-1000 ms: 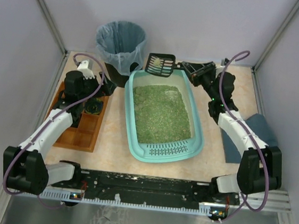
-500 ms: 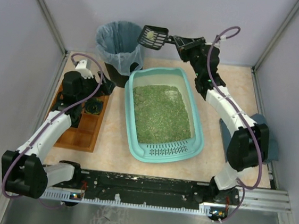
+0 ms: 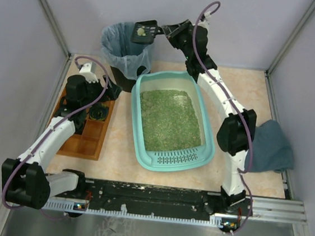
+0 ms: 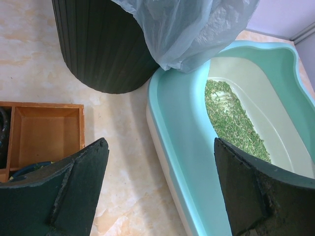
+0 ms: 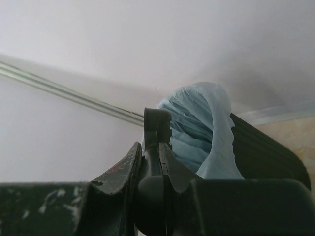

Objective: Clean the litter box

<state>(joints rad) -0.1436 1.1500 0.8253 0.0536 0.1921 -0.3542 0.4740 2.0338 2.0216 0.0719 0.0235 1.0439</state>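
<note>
scoop edge-on in right claw

Teal plastic litter box dead centre, black bagged bin behind its left corner, black scoop above that, brown wooden tray left, blue-grey cloth right.

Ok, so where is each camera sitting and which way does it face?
Top external: above and behind, looking down; left arm and right arm show.
Left wrist: low, facing bin and litter box; left fingers open at bottom.
Right wrist: raised, facing bin along the scoop handle; right fingers shut on it.
All share the bin.
</note>
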